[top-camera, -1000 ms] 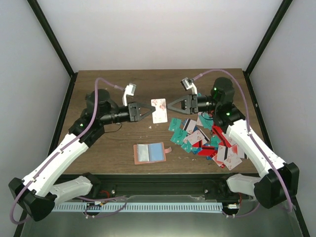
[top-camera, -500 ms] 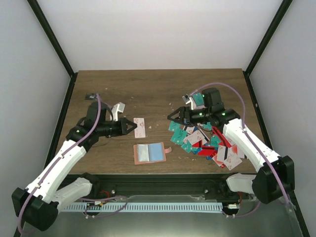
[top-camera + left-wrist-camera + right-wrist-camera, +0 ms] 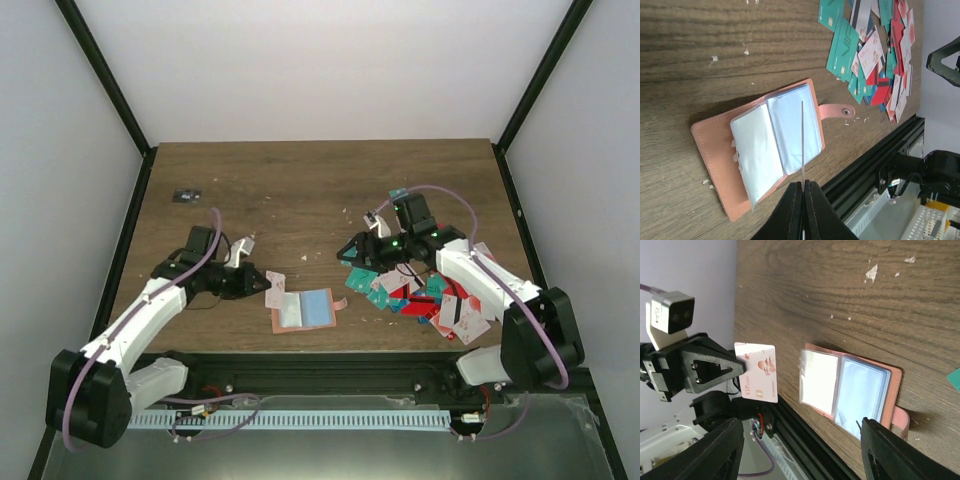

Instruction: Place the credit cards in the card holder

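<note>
Dark wood table [image 3: 300, 175], white flecks [image 3: 871, 273] scattered on it (chips or crumbs, can't tell). Small dark object [image 3: 185, 194] near far-left corner.

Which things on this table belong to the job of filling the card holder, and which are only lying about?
Belong to the job: card holder, lying open; white-pink card, held in the left jaws; pile of cards at the right.
Only lying about: small dark object at the far left; white flecks on the wood.
</note>
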